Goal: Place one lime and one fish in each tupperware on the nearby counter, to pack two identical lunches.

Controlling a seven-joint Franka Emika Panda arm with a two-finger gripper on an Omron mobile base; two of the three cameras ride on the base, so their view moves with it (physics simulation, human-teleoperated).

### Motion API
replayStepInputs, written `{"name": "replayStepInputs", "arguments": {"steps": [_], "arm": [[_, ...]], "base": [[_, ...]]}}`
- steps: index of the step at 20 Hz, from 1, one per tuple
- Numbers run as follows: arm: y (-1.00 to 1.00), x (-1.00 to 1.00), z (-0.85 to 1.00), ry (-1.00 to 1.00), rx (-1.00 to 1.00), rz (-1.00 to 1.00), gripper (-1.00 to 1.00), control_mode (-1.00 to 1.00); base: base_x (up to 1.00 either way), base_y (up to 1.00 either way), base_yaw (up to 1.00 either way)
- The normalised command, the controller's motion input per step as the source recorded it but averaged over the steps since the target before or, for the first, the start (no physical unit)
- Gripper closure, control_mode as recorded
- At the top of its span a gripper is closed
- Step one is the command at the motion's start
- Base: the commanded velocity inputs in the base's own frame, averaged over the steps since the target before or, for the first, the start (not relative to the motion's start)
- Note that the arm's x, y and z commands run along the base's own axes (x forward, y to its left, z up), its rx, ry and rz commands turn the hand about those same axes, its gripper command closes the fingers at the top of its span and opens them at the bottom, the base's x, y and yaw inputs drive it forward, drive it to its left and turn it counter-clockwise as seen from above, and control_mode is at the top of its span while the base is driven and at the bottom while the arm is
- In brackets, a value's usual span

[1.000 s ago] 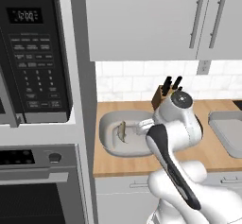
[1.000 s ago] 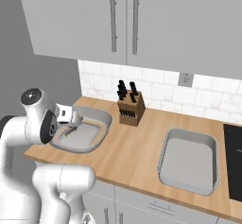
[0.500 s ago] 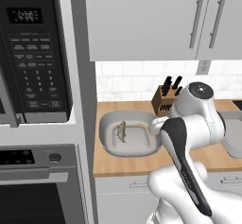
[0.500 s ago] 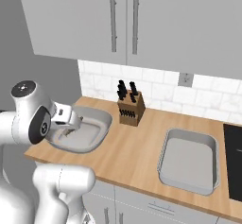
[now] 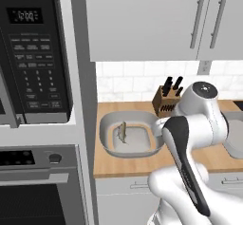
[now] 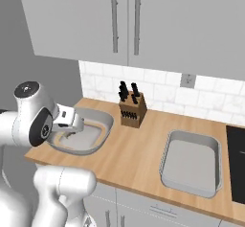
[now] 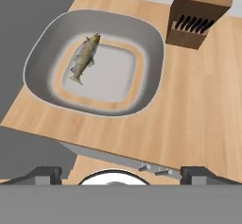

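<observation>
Hand view first: your pincer (image 7: pixel 120 173) has its two dark tips spread wide at the bottom edge, nothing between them. It hangs above the counter's (image 7: pixel 198 114) front edge, looking down and slightly ahead.

Just ahead of it sits the left tupperware (image 7: pixel 42 95), with one fish (image 7: pixel 84 56) lying flat inside, head toward the back wall, tail toward you, over on the tub's left half. No lime in it that I can see. My read: the fish has been delivered here and the open jaws fit a release, with the hand pulled up clear of the rim.

Left base view shows the same fish (image 5: pixel 123 132) in that tub (image 5: pixel 105 126), the arm's wrist beside it on the right. Right base view has the pincer (image 6: pixel 72 131) over the near-left tub's (image 6: pixel 103 123) near side.

Further out: knife block (image 7: pixel 198 15) behind and to the right of the tub, well clear. Second tupperware (image 6: pixel 191 164) sits well apart along the counter, toward the cooktop (image 6: pixel 237 161); it looks empty.

Versus a second ago: the arm has hardly moved in the left base view, and the fish still shows fully. Fish, both tubs and block haven't moved; jaws are as wide as before.

So, as I judge it, one fish done of four items.
</observation>
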Motion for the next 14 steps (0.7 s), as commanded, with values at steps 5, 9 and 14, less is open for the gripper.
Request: {"name": "replayStepInputs", "arguments": {"steps": [5,9,14], "arm": [[0.00,-0.16,0.00,0.00,0.00,0.00,-1.00,1.00],[0.00,0.00,0.00,0.00,0.00,0.00,-1.00,1.00],[0.00,0.00,0.00,0.00,0.00,0.00,-1.00,1.00]], "base": [[-0.80,0.07,0.00],[-1.00,0.36,0.01],[-0.45,1.00,0.56]]}}
